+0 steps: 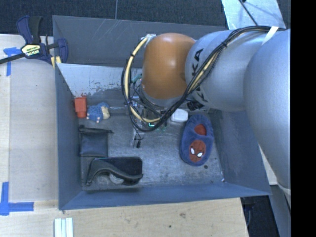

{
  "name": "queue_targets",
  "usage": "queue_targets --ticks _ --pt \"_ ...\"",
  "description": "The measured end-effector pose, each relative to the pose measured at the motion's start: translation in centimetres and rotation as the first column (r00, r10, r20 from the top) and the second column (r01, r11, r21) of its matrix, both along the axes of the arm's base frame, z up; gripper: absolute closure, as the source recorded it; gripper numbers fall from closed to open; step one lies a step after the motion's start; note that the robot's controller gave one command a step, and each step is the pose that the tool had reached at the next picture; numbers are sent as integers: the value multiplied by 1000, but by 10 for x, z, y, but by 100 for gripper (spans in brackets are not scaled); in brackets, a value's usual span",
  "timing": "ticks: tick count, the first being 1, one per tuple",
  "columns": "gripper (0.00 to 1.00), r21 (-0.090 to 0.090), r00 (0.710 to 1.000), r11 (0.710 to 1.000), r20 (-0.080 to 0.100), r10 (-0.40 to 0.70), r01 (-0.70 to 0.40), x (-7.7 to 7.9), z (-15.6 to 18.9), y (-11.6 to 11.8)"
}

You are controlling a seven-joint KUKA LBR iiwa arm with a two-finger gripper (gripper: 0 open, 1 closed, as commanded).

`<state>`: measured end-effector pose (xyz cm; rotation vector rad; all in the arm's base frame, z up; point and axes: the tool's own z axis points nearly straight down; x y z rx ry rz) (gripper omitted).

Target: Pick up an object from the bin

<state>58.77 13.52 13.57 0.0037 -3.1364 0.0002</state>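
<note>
Surface: grey metal bin (163, 192) with sloping walls and a floor scuffed pale in the middle; six loose things lie on it, none heaped.
Far left, back: one orange block (80, 106) stands by the left wall, with one small blue-and-yellow toy (98, 111) just beside it.
Left, middle: one dark flat pouch (94, 143); no label can be read on it.
Left, front: one black shoe (114, 169) lies on its side, just in front of the pouch.
Centre: the gripper (138, 141) hangs below the orange wrist cover (165, 65) and looped cables, over bare floor. Whether it is open or closed cannot be told.
Nearest things: the pouch is to its left and the slipper to its right, each apart from it.
Centre right, back: one white thing (179, 115), half hidden under the wrist.
Right: one blue slipper (197, 141) with a red-and-white masked face printed near its front end.
Writing: black letters on the silver arm (232, 78), crossed by cables and not readable in full.
</note>
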Motion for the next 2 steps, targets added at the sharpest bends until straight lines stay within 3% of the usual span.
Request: queue_targets --ticks 1,2 --pt "0 2 995 995 2 -99 99 -15 -33 71" --pt "0 -2 882 883 19 470 -470 -8 -60 76"
